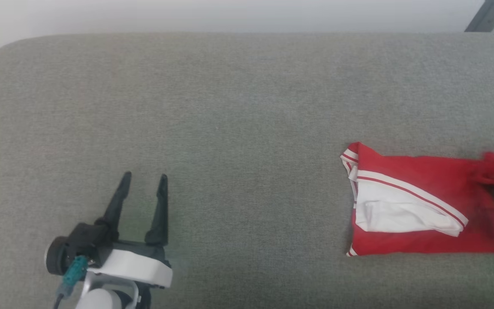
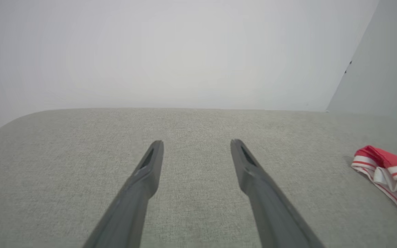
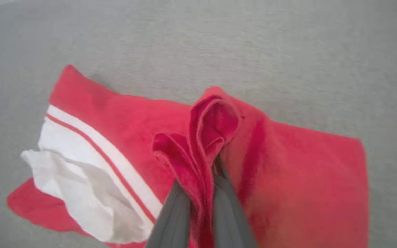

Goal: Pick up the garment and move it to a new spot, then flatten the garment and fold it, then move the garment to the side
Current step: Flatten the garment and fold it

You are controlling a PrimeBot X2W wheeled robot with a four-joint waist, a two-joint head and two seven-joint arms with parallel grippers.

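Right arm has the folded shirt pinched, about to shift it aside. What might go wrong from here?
1. The right gripper pinches just a bunched ridge of the garment; pulling may lift the top layers alone and open the fold.
2. The white sleeve pokes loose from the folded edge and may drag out further.
3. The left gripper is open and far off across the grey cushion, so nothing steadies the other end.
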